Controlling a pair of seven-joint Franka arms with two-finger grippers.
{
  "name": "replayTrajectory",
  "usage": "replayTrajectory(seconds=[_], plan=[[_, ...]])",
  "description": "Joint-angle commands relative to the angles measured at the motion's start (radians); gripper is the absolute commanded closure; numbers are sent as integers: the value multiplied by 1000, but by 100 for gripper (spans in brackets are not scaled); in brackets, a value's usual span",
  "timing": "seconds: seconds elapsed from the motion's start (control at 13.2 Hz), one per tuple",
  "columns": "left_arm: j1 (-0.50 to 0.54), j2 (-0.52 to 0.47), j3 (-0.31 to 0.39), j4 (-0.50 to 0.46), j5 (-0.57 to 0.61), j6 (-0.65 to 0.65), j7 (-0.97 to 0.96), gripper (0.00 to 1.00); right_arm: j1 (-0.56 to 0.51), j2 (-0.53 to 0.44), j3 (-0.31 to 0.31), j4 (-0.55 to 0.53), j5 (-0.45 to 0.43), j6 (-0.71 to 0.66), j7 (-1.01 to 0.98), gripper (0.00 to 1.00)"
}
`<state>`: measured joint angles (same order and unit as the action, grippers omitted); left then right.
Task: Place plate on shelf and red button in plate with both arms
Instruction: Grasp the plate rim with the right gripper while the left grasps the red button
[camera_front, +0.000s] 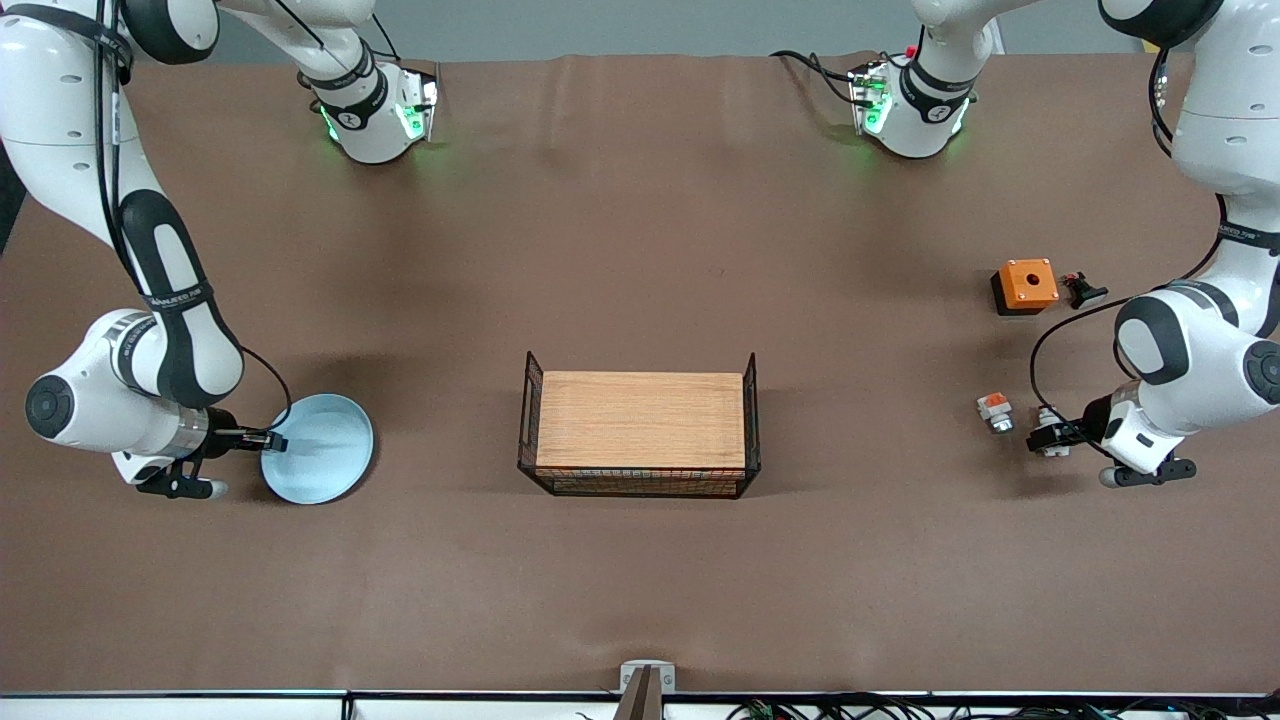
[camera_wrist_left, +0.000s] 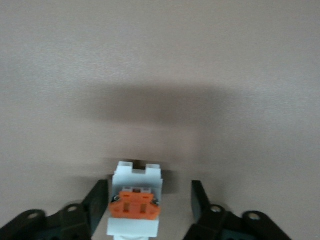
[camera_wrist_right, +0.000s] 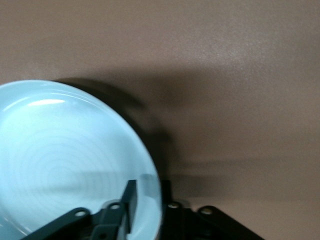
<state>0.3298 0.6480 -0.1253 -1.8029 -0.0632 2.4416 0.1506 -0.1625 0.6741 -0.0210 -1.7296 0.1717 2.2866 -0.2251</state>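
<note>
The pale blue plate lies toward the right arm's end of the table. My right gripper is closing on its rim, one finger inside the plate and one outside; the right wrist view shows the plate and the gripper. The red button, white with an orange block, lies on the table toward the left arm's end. My left gripper is open around it, one finger against it, a gap at the other. In the front view the gripper covers most of it; its dark cap is hidden.
A wire basket holding a wooden board stands mid-table. A similar white-orange part with a grey end lies beside the left gripper. An orange box and a black piece with a red cap lie farther from the front camera.
</note>
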Motion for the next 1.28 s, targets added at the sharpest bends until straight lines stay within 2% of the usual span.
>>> replayTrajectory(seconds=[0.0, 0.08, 0.15, 0.3, 0.53, 0.68, 0.91, 1.21], plan=[[-6, 6, 3, 5, -18, 4, -6, 62, -14, 12, 7, 19, 23, 1, -129, 93], [-5, 6, 3, 4, -17, -1, -5, 84, -14, 13, 7, 19, 23, 1, -135, 95], [-3, 1, 3, 4, -17, -9, -2, 100, -14, 13, 7, 19, 23, 1, -135, 98], [0, -25, 3, 2, -17, -22, 15, 100, -14, 12, 7, 19, 23, 2, -135, 100], [0, -131, 3, 1, -15, -182, 18, 100, -9, -7, 7, 25, 23, -6, -134, 100], [-2, -220, -16, 5, -15, -307, 3, 100, -6, -69, 7, 25, 23, -27, -128, 100], [-3, -333, -37, 11, -15, -397, -25, 100, 6, -186, 9, 25, 22, -177, -105, 100], [-2, -373, -68, 97, -7, -528, -104, 100, 79, -381, 9, 25, 5, -477, 157, 100]])
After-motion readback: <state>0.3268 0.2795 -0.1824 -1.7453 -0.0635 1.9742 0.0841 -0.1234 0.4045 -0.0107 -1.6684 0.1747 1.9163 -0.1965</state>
